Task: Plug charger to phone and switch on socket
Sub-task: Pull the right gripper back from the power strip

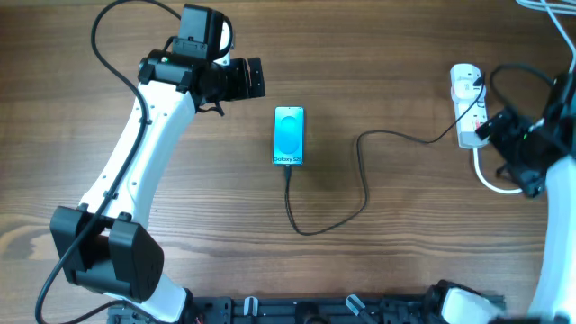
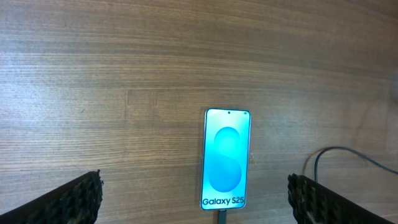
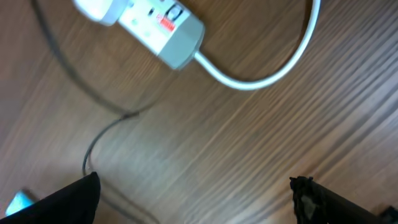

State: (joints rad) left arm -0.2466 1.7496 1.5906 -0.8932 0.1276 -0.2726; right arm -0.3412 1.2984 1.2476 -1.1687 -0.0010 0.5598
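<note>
The phone lies flat mid-table with its teal screen lit. It also shows in the left wrist view. The black charger cable meets the phone's bottom edge, where its plug tip sits. The cable loops right to the white socket at the far right. My left gripper is open and empty, up and left of the phone, which lies between its fingers in the left wrist view. My right gripper is open and empty beside the socket; its fingers are clear of it.
The socket's thick white cord curves away from its near end and loops under the right arm. The black cable crosses the wood near the socket. More cables run off the top right corner.
</note>
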